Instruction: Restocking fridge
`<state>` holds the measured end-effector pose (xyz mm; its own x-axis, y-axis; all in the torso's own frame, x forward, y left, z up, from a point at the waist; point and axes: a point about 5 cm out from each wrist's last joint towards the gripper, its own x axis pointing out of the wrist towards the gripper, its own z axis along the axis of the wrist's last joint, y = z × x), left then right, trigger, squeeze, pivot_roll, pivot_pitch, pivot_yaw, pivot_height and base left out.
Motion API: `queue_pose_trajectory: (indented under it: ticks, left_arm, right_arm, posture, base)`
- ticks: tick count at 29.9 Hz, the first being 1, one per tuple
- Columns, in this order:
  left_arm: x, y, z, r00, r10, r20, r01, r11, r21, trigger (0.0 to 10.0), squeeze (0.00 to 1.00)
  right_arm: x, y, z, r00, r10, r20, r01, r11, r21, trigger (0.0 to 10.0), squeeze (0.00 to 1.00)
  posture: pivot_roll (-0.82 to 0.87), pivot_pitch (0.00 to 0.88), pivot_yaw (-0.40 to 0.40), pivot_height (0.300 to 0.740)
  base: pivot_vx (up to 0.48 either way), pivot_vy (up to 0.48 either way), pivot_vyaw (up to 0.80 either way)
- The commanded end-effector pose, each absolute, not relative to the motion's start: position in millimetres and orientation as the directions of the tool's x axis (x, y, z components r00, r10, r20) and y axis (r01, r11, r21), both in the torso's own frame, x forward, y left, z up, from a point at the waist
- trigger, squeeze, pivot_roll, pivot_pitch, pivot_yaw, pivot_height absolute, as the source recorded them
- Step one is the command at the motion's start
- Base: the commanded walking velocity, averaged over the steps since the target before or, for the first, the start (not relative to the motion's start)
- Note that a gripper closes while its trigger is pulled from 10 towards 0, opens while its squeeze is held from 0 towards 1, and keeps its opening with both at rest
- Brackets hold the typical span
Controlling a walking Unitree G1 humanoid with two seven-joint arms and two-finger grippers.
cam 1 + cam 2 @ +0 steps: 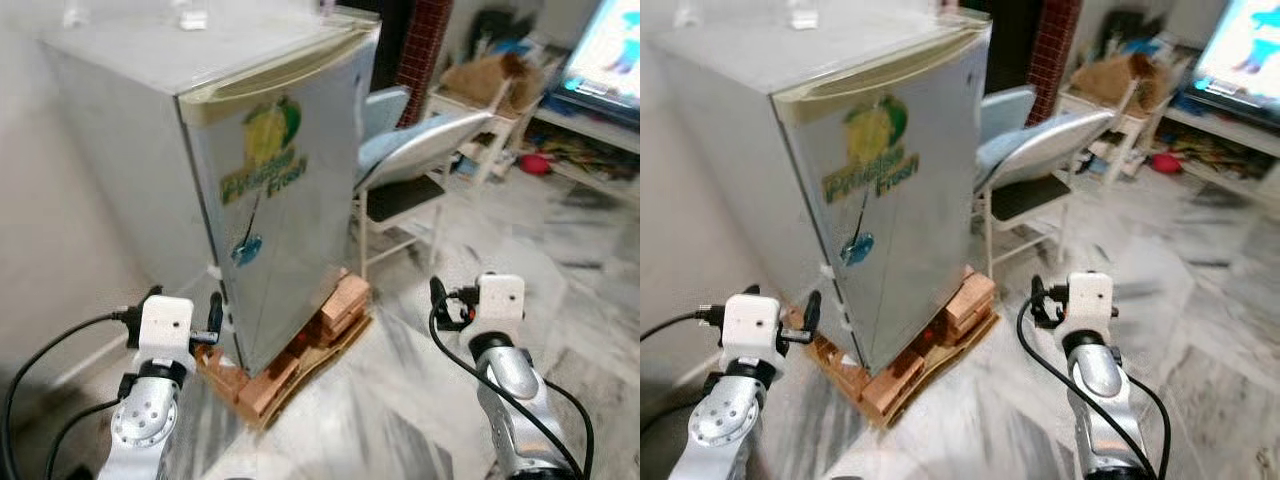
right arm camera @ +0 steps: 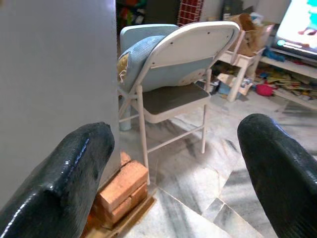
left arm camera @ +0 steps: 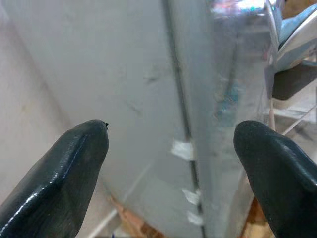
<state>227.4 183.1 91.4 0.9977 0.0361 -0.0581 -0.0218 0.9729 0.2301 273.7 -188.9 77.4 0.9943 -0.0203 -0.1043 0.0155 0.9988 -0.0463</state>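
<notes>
Stood nearby: a folding chair (image 2: 171, 74) with a blue cushion (image 2: 143, 54), bricks (image 2: 121, 191) stacked on marble floor (image 1: 420, 400), a lit screen (image 1: 610, 50) beyond.

A small grey fridge (image 1: 270, 170) stands with its door shut, a yellow-green fruit logo (image 1: 268, 140) on the front, raised on red bricks (image 1: 300, 350) over the marble floor (image 1: 400, 400). Just beside its right side is a folding chair (image 1: 415, 165) with a pale blue cushion. A lit screen (image 1: 610, 50) glows at the upper right. The left end effector (image 1: 214, 318) sits near the fridge's lower corner; the right end effector (image 1: 437, 300) hangs over open floor.
</notes>
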Motion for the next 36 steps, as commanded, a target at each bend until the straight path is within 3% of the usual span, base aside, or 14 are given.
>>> queue_pose_trajectory:
  ticks: [1, 10, 18, 36]
  left_arm:
    - [226, 187, 94, 0.998, 0.031, -0.05, -0.02, 0.976, 0.217, 10.0, 0.0]
    - [224, 182, 97, 0.999, 0.009, -0.036, -0.001, 0.981, 0.196, 10.0, 0.0]
    - [222, 183, 95, 0.999, 0.021, -0.045, -0.013, 0.983, 0.184, 10.0, 0.0]
    - [223, 185, 100, 1.0, 0.009, -0.021, -0.005, 0.978, 0.207, 10.0, 0.0]
  right_arm:
    - [277, -182, 79, 0.995, 0.005, -0.099, -0.009, 0.999, -0.045, 10.0, 0.0]
    - [279, -182, 77, 0.994, 0.002, -0.107, -0.007, 0.999, -0.052, 10.0, 0.0]
    - [280, -179, 75, 0.993, 0.009, -0.119, -0.016, 0.998, -0.056, 10.0, 0.0]
    - [278, -174, 69, 0.99, 0.018, -0.143, -0.027, 0.998, -0.062, 10.0, 0.0]
  posture:
    - [0.11, 0.015, -0.06, 0.74]
    - [0.12, 0.02, -0.062, 0.74]
    - [0.12, 0.028, -0.072, 0.74]
    - [0.12, 0.033, -0.077, 0.74]
  base:
    - [0.0, 0.48, -0.8]
    - [0.0, 0.43, -0.18]
    - [0.0, 0.0, -0.06]
    - [0.0, 0.0, -0.8]
